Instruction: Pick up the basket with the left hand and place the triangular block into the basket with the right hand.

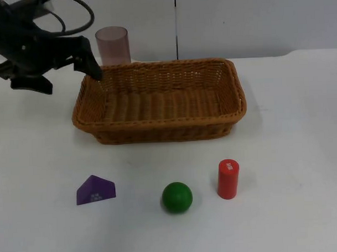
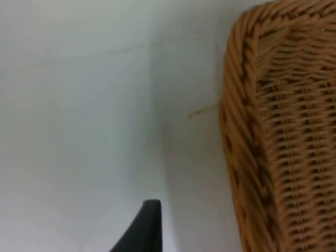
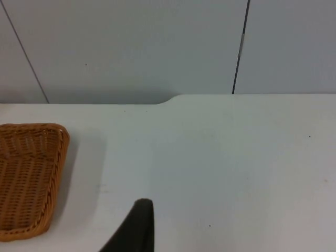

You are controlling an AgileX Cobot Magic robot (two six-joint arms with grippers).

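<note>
- Top view: left gripper (image 1: 93, 66) at the far left corner of the wicker basket (image 1: 159, 101), one dark fingertip reaching down to the rim there. Fingers spread, the rim not yet pinched.
- Basket flat on the white table (image 1: 302, 154), well beyond the blocks. Translucent pink cup (image 1: 112, 45) just behind that same corner, close beside the gripper.
- Purple triangular block (image 1: 95, 190) lying on the table on the near side of the basket, well apart from the left gripper. Green ball (image 1: 177, 197) and red cylinder (image 1: 228, 179) in the same row, further along from the block.
- Left wrist view: woven rim and wall of the basket (image 2: 273, 136) close alongside the gripper, bare table beside it.
- Right wrist view: end of the basket (image 3: 31, 173) off to one side and some way ahead of the right gripper, open table and grey partition wall (image 3: 131, 47) beyond. Right arm waiting, jaw state impossible to tell.
- Risks, judged from here: a thin corner hold likely to let the basket tip or slip on lifting; a sideways shift at that corner likely to knock the cup over; later, a sagging basket likely to make the block miss or bounce out.
</note>
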